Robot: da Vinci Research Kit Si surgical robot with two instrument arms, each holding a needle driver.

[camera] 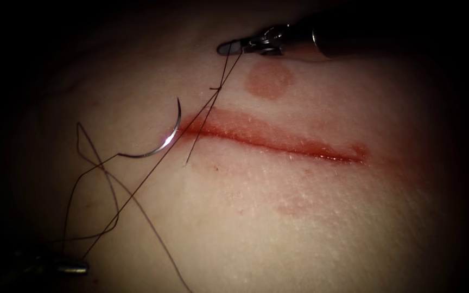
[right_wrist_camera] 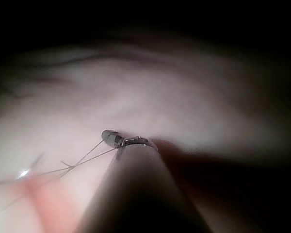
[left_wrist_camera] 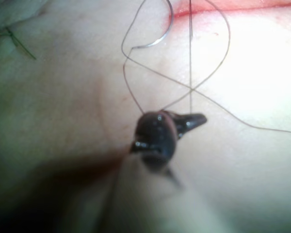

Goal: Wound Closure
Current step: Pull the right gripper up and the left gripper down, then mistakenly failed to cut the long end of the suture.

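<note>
Right gripper (camera: 229, 49) sits above the left end of the cut (camera: 278, 140), closed on thread (camera: 153, 173); two strands run down from it to a small knot (camera: 216, 88) just below the tip, then on to the cut's left end. In the right wrist view the same gripper (right_wrist_camera: 110, 137) pinches both strands, knot (right_wrist_camera: 70, 166) close in front of it. Left gripper (camera: 77, 267) is low and far left of the cut, closed on thread too; a taut strand climbs from it up to the knot. In the left wrist view this gripper (left_wrist_camera: 196, 120) has its tip closed with a straight strand (left_wrist_camera: 190, 58) rising from it toward the cut. Needle (camera: 161, 142) is held by neither gripper: it lies free on the tissue (camera: 299, 217), left of the cut, between the two grippers, its tip-end arc just beside the cut's left end; can't tell if the point touches the tissue. Loose thread loops from the needle's tail across the tissue above the left gripper. Red fluid (camera: 321, 152) lines the cut.
</note>
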